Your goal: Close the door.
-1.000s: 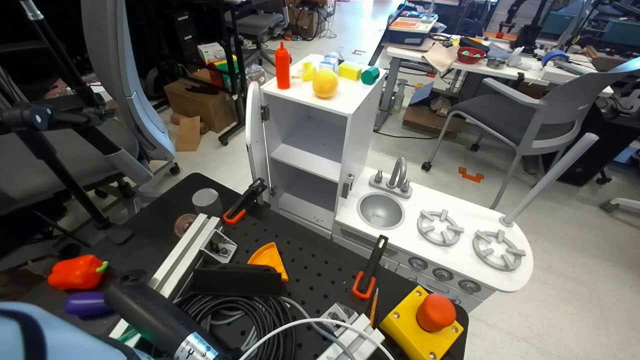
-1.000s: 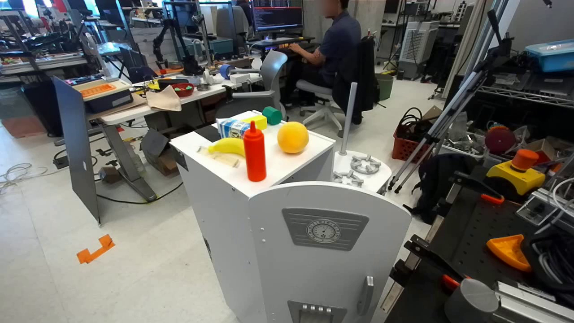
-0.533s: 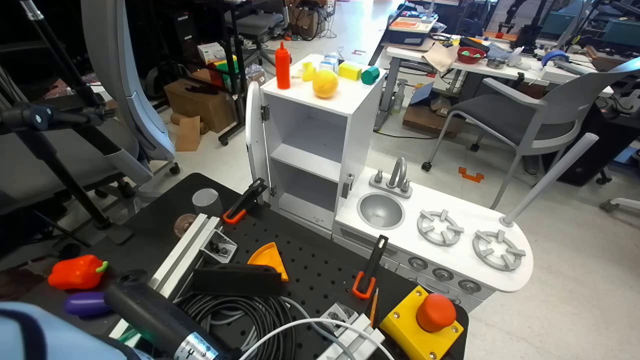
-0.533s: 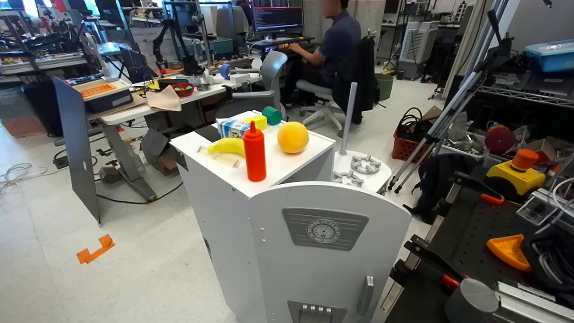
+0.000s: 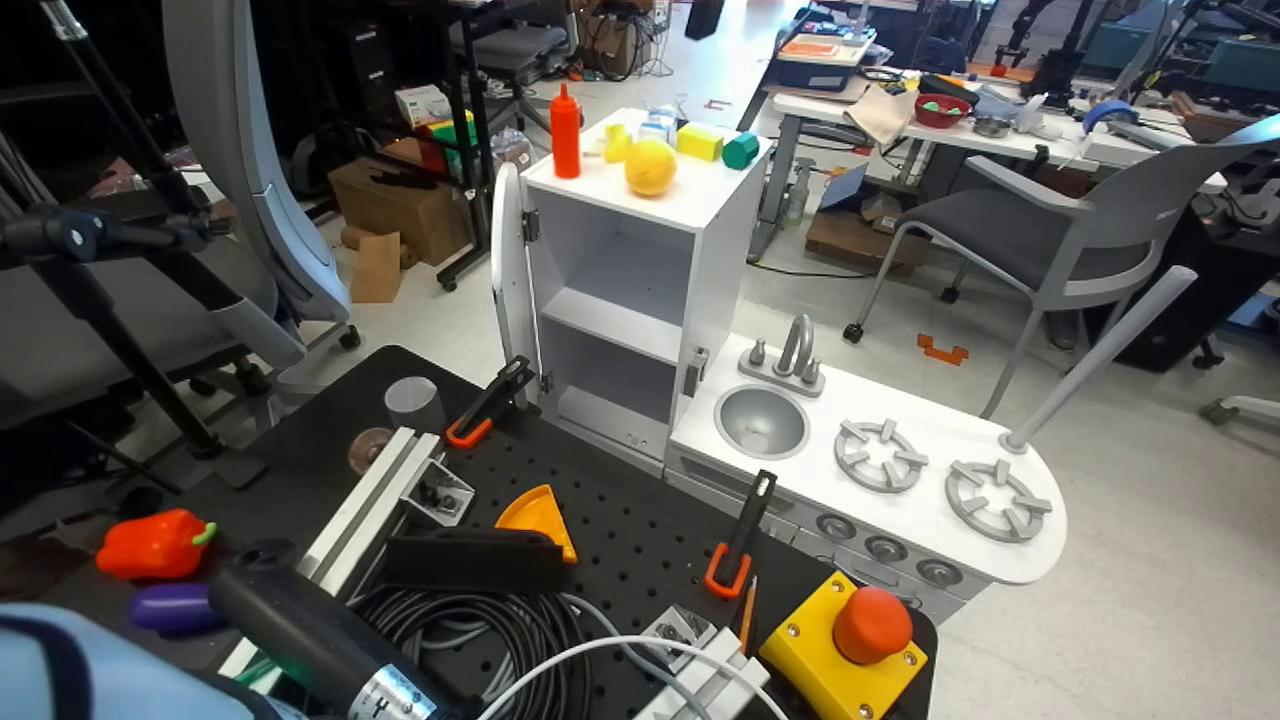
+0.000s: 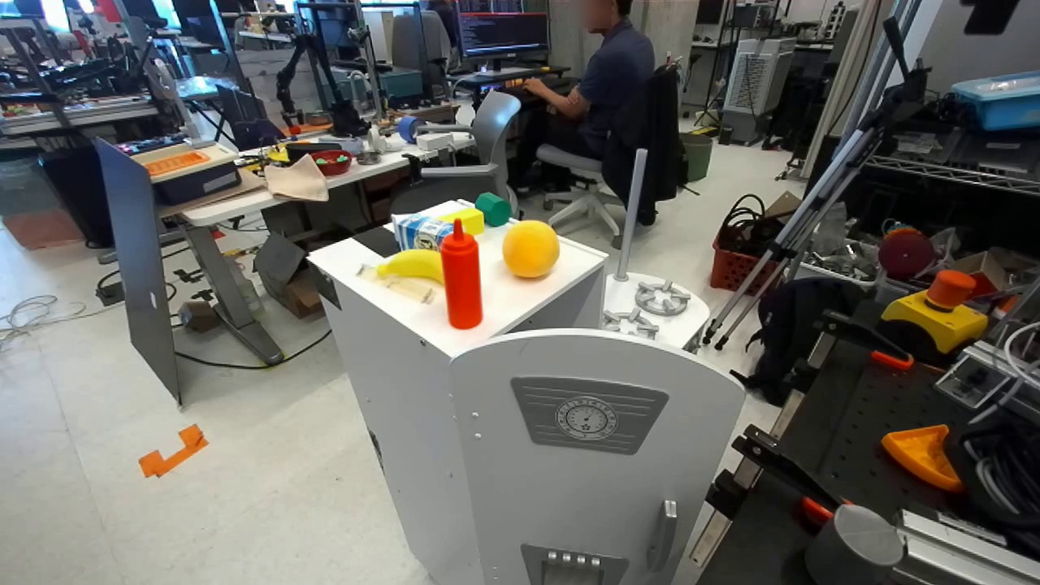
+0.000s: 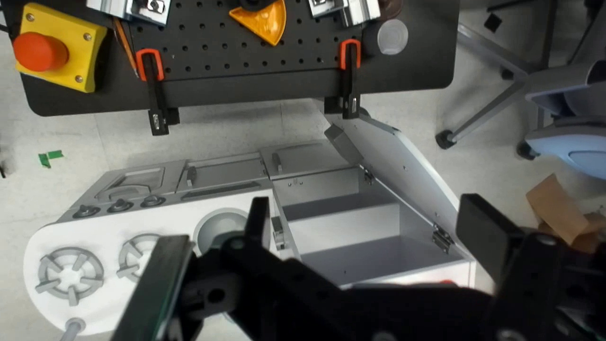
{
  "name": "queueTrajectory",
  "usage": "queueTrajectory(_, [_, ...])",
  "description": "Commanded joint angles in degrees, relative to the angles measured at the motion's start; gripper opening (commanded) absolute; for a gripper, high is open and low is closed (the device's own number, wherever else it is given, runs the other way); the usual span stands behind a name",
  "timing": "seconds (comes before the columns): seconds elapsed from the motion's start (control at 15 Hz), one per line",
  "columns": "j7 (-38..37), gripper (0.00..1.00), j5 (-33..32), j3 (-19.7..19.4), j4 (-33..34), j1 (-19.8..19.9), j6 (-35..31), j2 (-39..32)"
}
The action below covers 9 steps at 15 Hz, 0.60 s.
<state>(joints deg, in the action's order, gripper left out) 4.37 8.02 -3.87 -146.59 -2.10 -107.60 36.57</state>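
The door point(image 6: 605, 496) of the white toy cabinet point(image 6: 390, 431) stands wide open in both exterior views. It is a tall light-grey panel with a rounded top and a handle. In an exterior view it shows nearly edge-on point(image 5: 512, 270), hinged at the left of the open cabinet point(image 5: 722, 265). In the wrist view the door point(image 7: 400, 156) slants out right of the open shelves. My gripper point(image 7: 370, 210) is open and empty, with its fingers spread above the cabinet, apart from the door. Only a black tip of it shows at the top edge in both exterior views point(image 5: 704, 18) point(image 6: 988, 15).
A red bottle point(image 6: 463, 284), an orange point(image 6: 530, 249), a banana point(image 6: 413, 266) and blocks stand on the cabinet. The black table point(image 7: 246, 90) with two clamps point(image 7: 350, 80) lies close to the door. A toy sink point(image 5: 762, 420) and stove join the cabinet.
A black part of my gripper has come into view at the top edge of an exterior view, and shows larger at the top right of an exterior view. The door has not moved.
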Motion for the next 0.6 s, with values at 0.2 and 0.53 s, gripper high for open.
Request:
queueTrajectory(0.2, [0.41, 1.00, -1.63, 5.71, 9.21, -2.54, 6.71, -18.83])
queueTrajectory(0.53, [2.13, 1.00, -1.97, 9.04, 15.08, -5.06, 9.13, -32.09])
